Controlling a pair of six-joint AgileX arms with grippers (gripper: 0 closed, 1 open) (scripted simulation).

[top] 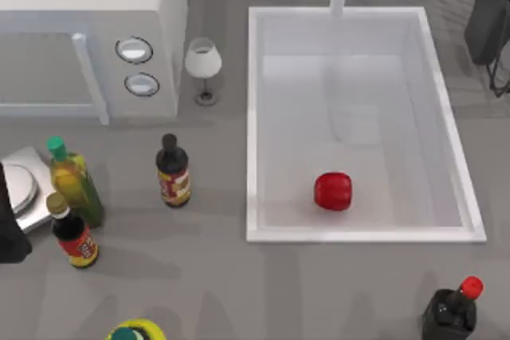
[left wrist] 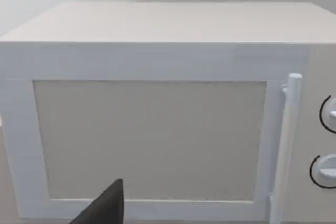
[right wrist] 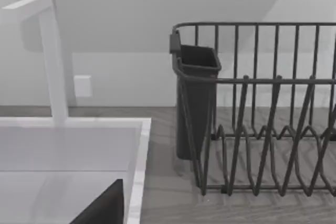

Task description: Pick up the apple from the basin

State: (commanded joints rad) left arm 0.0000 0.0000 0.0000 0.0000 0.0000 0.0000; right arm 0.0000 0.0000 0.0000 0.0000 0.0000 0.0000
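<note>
Honestly nothing grabbed yet | apple [top: 332,191] sits loose on basin [top: 355,235] floor near the front wall | looks light, hard, glossy, so slippery; pinch across its widest middle | both grippers: can't tell finger state, arms parked

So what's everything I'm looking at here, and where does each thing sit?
apple: one, red, on the basin floor near its front wall
basin: one, white, right of the table's middle
faucet: one, white, at the basin's back rim
microwave: one, white, back left
wine glass: one, clear, between microwave and basin
dark bottles: two, red labels, front left
oil bottle: one, yellow, green cap, left
scale: one, silver, left edge
black bottle: one, red cap, front right
dish rack: one, dark wire, back right
yellow-green item: one, front edge
left arm: dark, left edge
right arm: dark, out of the top view
</note>
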